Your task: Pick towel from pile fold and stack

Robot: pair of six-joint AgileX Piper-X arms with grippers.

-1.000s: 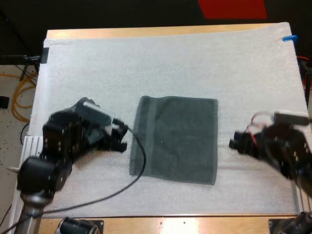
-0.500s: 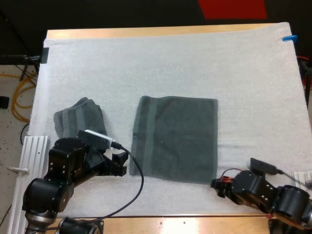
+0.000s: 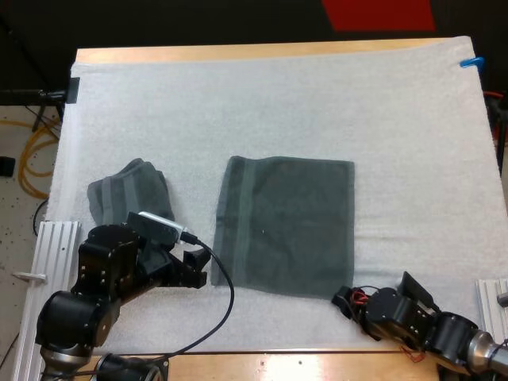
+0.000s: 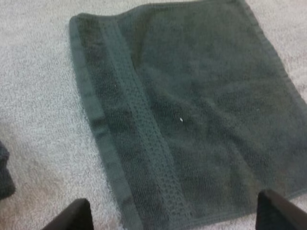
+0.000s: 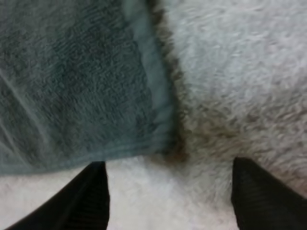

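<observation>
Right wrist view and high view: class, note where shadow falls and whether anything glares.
Right wrist view: a dark shadow runs along the edge of the flat towel onto the mat; no glare. High view: even light but for glare on the wooden strip at the near edge.

**Left arm** (image 3: 103,278), at 7 o'clock of the high view: black with a silver-grey collar near its base, built of blocky, angular housings with a large rounded joint drum at its near end. **Left hand** (image 3: 198,268): two short black fingers (image 4: 280,211), blunt and flat-faced. **Right arm** (image 3: 429,325), at 5 o'clock: black, made of rounded, barrel-shaped segments, with a pale grey collar towards the tabletop's edge. **Right hand** (image 3: 343,300): two black fingers (image 5: 261,191) with smooth, tapering sides.
</observation>
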